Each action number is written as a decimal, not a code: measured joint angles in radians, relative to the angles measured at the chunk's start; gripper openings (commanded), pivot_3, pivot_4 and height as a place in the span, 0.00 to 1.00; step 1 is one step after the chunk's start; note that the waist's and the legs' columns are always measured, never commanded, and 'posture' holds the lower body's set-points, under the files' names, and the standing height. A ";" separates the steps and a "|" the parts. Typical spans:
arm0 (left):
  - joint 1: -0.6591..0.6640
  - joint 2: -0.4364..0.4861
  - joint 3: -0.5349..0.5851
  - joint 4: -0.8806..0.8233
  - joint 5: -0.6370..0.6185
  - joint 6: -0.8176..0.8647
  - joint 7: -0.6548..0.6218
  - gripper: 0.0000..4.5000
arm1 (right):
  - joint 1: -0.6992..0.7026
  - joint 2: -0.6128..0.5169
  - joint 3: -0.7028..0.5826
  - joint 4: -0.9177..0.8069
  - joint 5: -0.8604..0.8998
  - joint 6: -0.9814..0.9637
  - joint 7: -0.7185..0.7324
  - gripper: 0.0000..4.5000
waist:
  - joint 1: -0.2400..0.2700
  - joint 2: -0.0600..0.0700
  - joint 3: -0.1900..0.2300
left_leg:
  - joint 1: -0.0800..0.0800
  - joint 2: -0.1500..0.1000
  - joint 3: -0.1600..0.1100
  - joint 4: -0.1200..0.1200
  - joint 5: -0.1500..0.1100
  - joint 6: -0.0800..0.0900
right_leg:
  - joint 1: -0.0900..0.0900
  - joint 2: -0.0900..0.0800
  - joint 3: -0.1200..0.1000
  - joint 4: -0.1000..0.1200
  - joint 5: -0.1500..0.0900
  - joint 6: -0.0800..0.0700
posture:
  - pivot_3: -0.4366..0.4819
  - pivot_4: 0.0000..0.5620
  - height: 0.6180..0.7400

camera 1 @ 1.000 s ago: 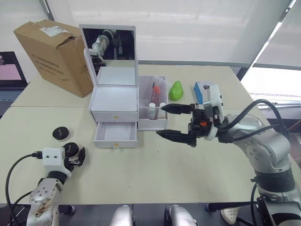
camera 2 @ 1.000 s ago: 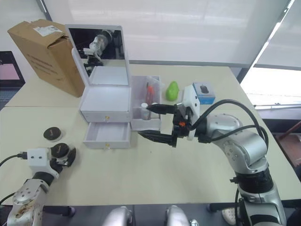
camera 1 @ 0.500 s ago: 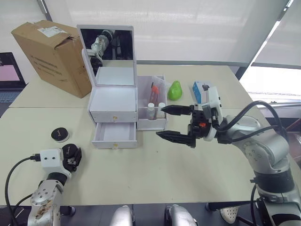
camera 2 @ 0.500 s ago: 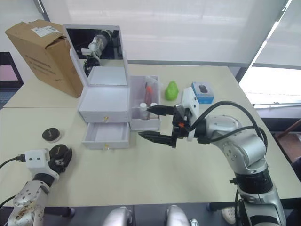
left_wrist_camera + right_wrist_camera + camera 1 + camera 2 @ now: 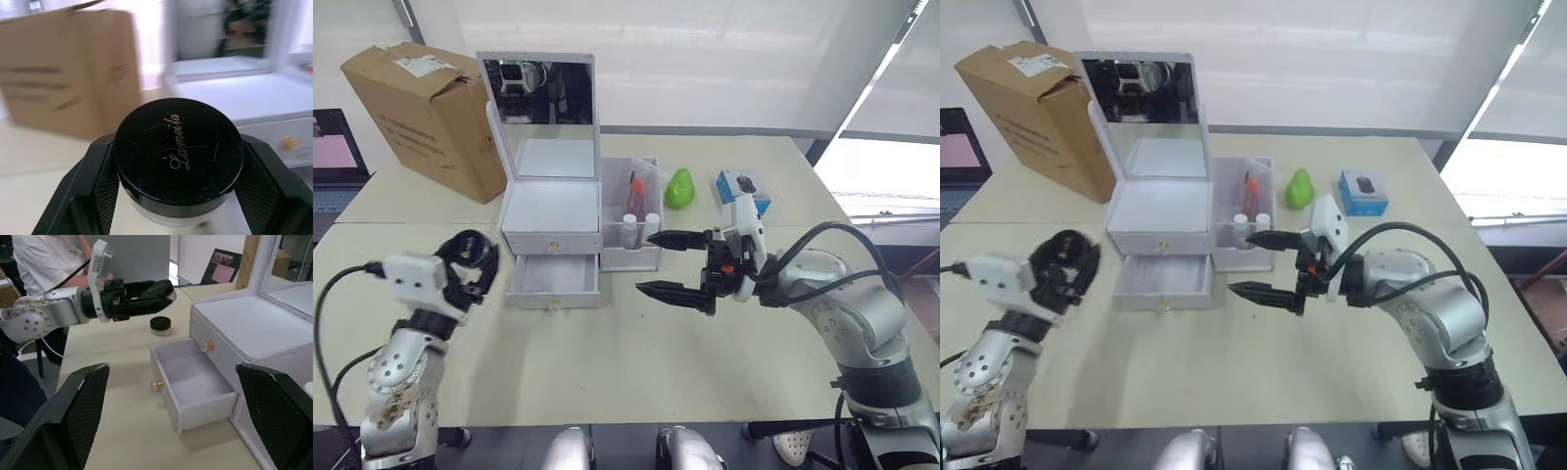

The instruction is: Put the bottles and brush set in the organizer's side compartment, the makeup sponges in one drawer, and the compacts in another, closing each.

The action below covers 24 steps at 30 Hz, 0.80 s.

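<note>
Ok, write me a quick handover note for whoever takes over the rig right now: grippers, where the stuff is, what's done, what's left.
Left gripper: shut on a black compact, lifted above the table, left of the organizer.
Right gripper: open and empty, hovering in front of the side compartment.
Bottles and what looks like the brush set stand in the side compartment.
Lower drawer is pulled open and empty; upper drawer is shut.
Second compact sits on the table by the organizer.
Green pear sits on the table to the right of the side compartment.
Left: both compacts into a drawer, close it.
</note>
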 measured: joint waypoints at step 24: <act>-0.055 -0.002 -0.109 0.093 0.062 0.145 0.008 0.65 | 0.025 -0.004 -0.008 -0.045 0.002 0.002 -0.050 1.00 | -0.009 0.000 0.000 | 0.000 -0.001 -0.005 0.000 0.000 0.001 | 0.000 0.002 0.001 0.000 0.000 0.001 | 0.48 0.27 1.00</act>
